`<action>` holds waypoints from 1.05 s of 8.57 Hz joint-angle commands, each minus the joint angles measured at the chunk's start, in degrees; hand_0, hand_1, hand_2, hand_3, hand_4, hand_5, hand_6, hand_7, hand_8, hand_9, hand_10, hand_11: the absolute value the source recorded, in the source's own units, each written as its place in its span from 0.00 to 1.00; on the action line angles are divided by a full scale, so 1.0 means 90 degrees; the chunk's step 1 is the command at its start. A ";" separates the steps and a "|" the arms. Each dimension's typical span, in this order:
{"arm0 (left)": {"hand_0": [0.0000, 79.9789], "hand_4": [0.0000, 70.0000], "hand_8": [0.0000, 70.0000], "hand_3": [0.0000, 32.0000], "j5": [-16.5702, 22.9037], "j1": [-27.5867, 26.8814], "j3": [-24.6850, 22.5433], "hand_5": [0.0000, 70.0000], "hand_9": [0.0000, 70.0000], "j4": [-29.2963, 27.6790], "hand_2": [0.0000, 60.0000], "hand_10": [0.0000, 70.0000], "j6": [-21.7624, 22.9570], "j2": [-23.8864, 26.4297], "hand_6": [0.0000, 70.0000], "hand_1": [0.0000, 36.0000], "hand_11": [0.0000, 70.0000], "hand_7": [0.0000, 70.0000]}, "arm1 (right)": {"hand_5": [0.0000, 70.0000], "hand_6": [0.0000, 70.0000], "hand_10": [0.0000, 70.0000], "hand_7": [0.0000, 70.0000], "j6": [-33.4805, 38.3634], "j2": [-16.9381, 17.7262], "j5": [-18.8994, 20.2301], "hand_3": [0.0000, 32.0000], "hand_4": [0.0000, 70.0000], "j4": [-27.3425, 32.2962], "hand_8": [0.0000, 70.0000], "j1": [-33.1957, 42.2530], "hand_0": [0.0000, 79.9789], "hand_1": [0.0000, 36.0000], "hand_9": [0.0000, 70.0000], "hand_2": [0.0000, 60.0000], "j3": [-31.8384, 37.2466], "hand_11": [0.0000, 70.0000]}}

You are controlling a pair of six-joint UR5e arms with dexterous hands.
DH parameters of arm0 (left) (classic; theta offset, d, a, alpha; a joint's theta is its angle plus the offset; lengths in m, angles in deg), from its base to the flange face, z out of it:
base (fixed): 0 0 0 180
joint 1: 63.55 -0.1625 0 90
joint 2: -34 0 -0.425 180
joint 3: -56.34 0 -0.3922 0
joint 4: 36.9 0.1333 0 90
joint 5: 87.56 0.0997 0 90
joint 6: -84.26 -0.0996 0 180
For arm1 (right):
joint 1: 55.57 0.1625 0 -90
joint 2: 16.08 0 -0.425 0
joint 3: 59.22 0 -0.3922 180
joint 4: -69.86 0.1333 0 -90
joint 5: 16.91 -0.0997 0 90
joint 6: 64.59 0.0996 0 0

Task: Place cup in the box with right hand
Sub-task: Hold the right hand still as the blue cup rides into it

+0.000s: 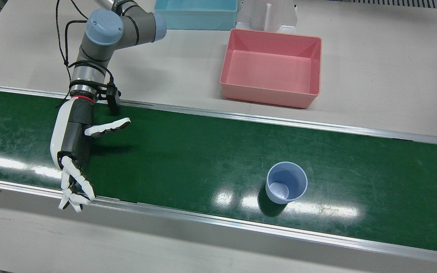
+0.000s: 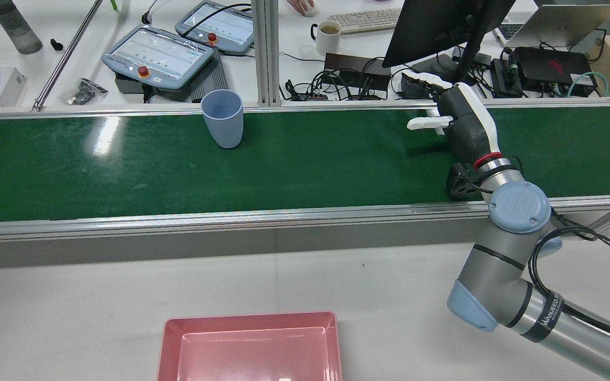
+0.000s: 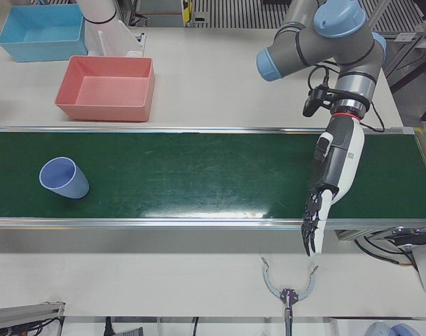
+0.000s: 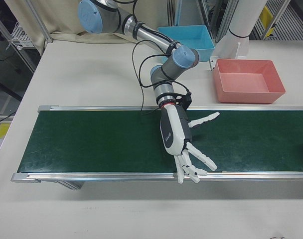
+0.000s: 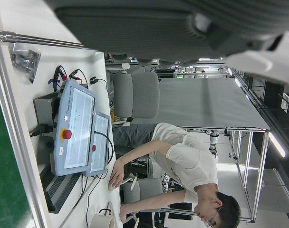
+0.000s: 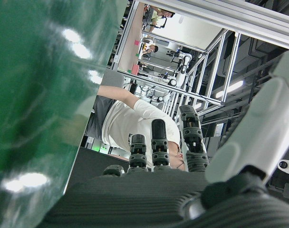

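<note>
A light blue cup stands upright on the green belt, near its operator-side edge; it also shows in the rear view and the left-front view. The empty pink box sits on the white table behind the belt, roughly in line with the cup. My right hand is open and empty, low over the belt and far to the side of the cup, with fingers past the belt's edge; it also shows in the rear view and the right-front view. My left hand is open and empty over the belt's other end.
A blue box and a white pedestal stand behind the pink box. Aluminium rails edge the belt. Beyond the belt is a desk with teach pendants and a mug.
</note>
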 commanded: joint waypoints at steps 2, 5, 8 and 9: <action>0.00 0.00 0.00 0.00 0.0000 0.0000 0.0010 0.00 0.00 0.0000 0.00 0.00 0.0000 0.0000 0.00 0.00 0.00 0.00 | 0.03 0.11 0.00 0.55 0.0007 -0.0011 -0.0016 0.00 0.25 -0.0002 0.11 -0.0012 0.57 0.00 0.26 0.00 -0.0004 0.00; 0.00 0.00 0.00 0.00 0.0000 0.0000 0.0010 0.00 0.00 0.0000 0.00 0.00 0.0000 0.0000 0.00 0.00 0.00 0.00 | 0.02 0.11 0.00 0.57 -0.0003 -0.0001 -0.0016 0.00 0.27 -0.0002 0.12 -0.0012 0.57 0.00 0.27 0.00 0.0035 0.00; 0.00 0.00 0.00 0.00 -0.0010 0.0000 0.0010 0.00 0.00 0.0000 0.00 0.00 0.0000 0.0000 0.00 0.00 0.00 0.00 | 0.02 0.12 0.00 0.58 -0.0013 -0.0001 -0.0036 0.00 0.28 -0.0002 0.12 -0.0012 0.57 0.00 0.27 0.00 0.0054 0.00; 0.00 0.00 0.00 0.00 0.0000 0.0000 0.0010 0.00 0.00 0.0000 0.00 0.00 0.0000 0.0000 0.00 0.00 0.00 0.00 | 0.03 0.11 0.00 0.57 -0.0003 -0.0001 -0.0036 0.00 0.27 0.0008 0.12 -0.0012 0.57 0.00 0.27 0.00 0.0132 0.00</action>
